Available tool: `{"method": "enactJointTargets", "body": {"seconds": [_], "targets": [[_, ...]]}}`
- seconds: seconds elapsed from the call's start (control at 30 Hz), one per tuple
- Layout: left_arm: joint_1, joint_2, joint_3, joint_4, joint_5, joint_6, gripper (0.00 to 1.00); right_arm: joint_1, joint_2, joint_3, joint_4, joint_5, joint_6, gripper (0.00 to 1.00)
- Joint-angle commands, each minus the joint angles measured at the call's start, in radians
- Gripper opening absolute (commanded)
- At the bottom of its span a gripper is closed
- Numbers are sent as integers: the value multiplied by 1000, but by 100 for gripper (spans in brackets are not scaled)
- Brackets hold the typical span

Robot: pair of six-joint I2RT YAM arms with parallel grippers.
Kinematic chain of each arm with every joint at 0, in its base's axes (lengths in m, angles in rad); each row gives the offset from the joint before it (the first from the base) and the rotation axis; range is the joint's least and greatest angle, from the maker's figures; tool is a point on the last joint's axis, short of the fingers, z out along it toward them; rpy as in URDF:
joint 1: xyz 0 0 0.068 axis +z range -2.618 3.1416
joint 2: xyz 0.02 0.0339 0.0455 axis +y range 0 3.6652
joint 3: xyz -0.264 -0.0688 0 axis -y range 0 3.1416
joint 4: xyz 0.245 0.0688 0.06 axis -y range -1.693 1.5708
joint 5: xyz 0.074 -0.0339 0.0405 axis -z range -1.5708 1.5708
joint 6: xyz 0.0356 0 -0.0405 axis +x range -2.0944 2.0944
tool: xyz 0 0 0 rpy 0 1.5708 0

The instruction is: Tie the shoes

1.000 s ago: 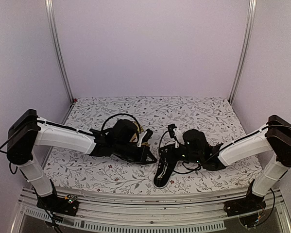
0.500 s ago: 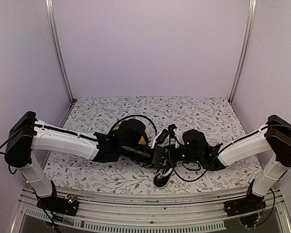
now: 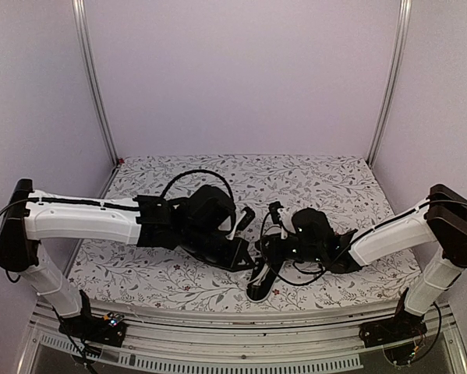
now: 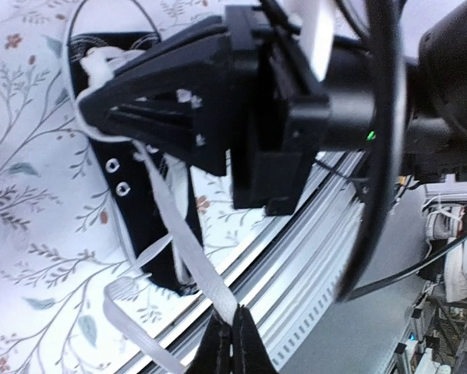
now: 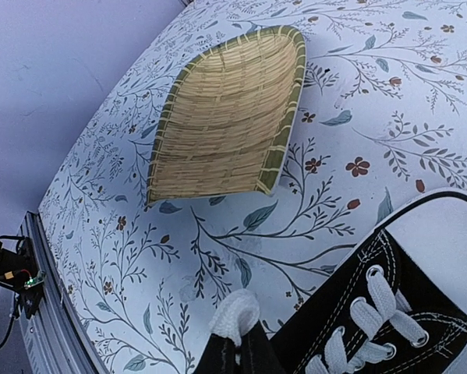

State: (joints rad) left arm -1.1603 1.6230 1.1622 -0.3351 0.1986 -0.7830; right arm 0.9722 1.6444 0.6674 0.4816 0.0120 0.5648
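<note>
The black sneaker with white laces lies near the table's front edge, heel toward the front. It also shows in the left wrist view and the right wrist view. My left gripper is shut on a flat white lace that runs taut from the eyelets. My right gripper is shut on a folded white lace loop just left of the shoe's eyelets. The two grippers are close together above the shoe's laced part, which they mostly hide in the top view.
A yellow woven basket lies on the floral cloth beyond the shoe. The table's metal front rail runs close to the shoe's heel. Black cables loop over both wrists.
My left gripper reached right over the shoe half a second ago and has now drawn back to the left with the lace. The right gripper has hardly moved.
</note>
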Motion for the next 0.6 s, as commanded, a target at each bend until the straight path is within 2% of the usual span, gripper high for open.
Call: {"method": "enactJointTargets", "body": {"seconds": [0.0, 0.17, 0.33, 0.43, 0.57], "targets": [[10, -32, 62, -270, -38, 106, 0, -3, 2, 43, -27, -29, 10, 2], [8, -31, 97, -299, 181, 63, 0, -3, 3, 67, -53, -36, -4, 2], [-13, -59, 34, -38, 339, -91, 0, -4, -3, 72, -61, -32, -27, 2], [-30, -36, 40, 94, 307, -139, 0, -4, -19, 70, -73, -12, -43, 2], [-59, 8, 45, 239, 187, -149, 0, -3, -38, 71, -76, 3, -60, 2]]}}
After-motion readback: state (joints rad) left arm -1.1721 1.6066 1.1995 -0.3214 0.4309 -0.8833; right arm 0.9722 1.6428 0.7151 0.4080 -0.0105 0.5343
